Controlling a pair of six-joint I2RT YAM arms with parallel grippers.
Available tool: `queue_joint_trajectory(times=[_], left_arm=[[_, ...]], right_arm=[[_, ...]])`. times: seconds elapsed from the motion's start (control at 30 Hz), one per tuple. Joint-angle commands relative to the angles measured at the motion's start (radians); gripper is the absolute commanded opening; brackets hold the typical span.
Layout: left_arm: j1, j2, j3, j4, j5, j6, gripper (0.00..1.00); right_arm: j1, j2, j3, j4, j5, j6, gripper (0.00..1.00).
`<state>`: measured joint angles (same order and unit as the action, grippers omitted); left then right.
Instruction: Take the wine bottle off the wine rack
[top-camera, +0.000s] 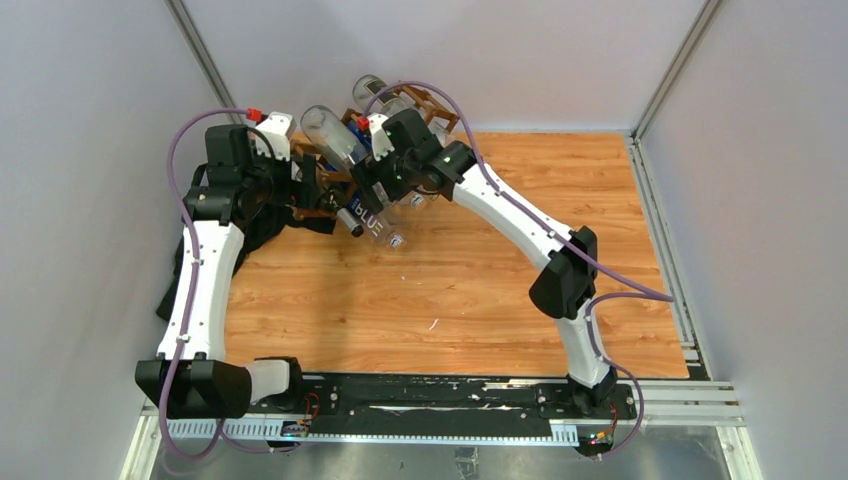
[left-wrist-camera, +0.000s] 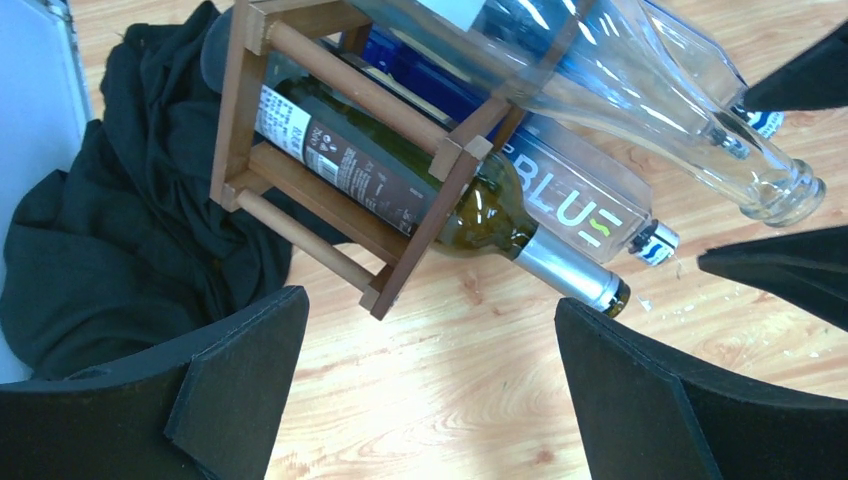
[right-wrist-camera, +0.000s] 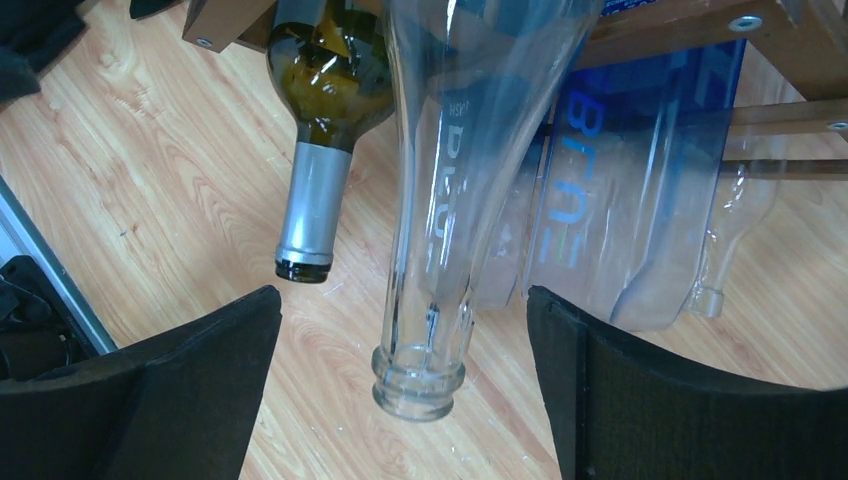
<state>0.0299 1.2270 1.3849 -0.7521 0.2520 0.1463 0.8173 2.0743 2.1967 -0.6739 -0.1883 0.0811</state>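
Green glass wine bottle (left-wrist-camera: 440, 190) lodged in the wine rack's (left-wrist-camera: 237, 100) lower cell, foil neck jutting out above the wooden tabletop. Approach step, by the look of it. Left gripper (left-wrist-camera: 425, 305) spread wide, empty, short of that neck. Right gripper (right-wrist-camera: 400, 295) likewise agape, framing the clear bottle's (right-wrist-camera: 430, 200) neck, no contact visible. Next up, probably: close in, clamp the neck, draw straight out along the cell.

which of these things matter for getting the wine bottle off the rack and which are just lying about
For the job:
wine rack
dark green wine bottle lying in it
left tool and right tool, both open

Just there:
clear bottle and blue bottle, also at the rack
black cloth
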Motion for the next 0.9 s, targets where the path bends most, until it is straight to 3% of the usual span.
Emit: queue_joint_trajectory(times=[0.0, 0.17, 0.6, 0.87], left_arm=[[0.011, 0.005, 0.021, -0.035, 0.068, 0.030, 0.99], [0.013, -0.005, 0.008, -0.039, 0.128, 0.047, 0.99], [0.013, -0.017, -0.009, -0.039, 0.184, 0.091, 0.98], [0.013, -0.041, -0.029, -0.039, 0.190, 0.132, 0.98]], right_arm=[[0.006, 0.047, 0.082, -0.038, -0.036, -0.024, 0.96], [0.005, 0.110, 0.115, -0.041, -0.047, -0.032, 0.90], [-0.006, 0.187, 0.187, -0.016, -0.078, -0.013, 0.62], [-0.017, 0.169, 0.181, 0.003, -0.137, 0.027, 0.20]])
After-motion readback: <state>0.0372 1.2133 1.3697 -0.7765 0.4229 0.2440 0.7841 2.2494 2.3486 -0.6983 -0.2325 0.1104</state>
